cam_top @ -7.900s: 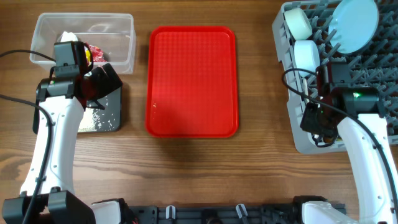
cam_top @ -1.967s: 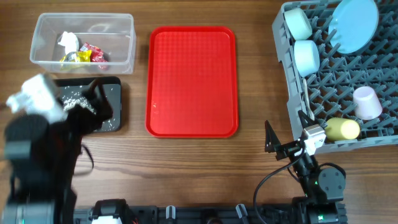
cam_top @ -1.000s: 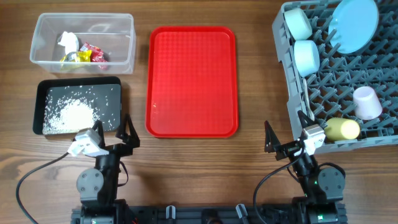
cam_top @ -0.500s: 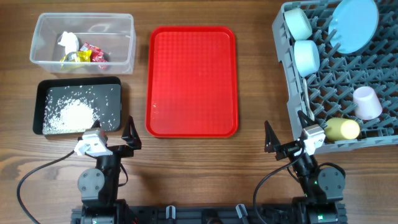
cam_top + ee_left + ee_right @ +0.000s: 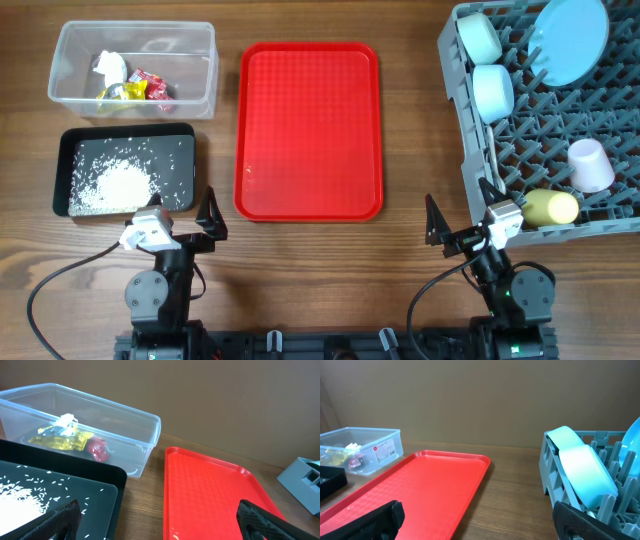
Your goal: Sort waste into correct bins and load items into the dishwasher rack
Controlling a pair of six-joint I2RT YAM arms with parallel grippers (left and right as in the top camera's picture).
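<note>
Both released, nothing grasped: left end effector (image 5: 182, 206), right end effector (image 5: 458, 205), parked at near counter (image 5: 330, 280) edge. Rice (image 5: 118, 185) held in black tray (image 5: 125, 130); wrappers (image 5: 140, 88), tissue (image 5: 110, 66) in clear tub (image 5: 135, 27), far left. Bowls (image 5: 492, 90), plate (image 5: 570, 40), cups (image 5: 590, 165) loaded in rack (image 5: 530, 150), right.

Robot lab bench: wooden table (image 5: 420, 270), plain brown wall (image 5: 480, 400), dishwasher rack (image 5: 540, 140) on top.

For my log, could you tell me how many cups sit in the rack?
2: the pink cup near the rack's right edge, the yellow cup lying at its front edge. None appear hidden.
</note>
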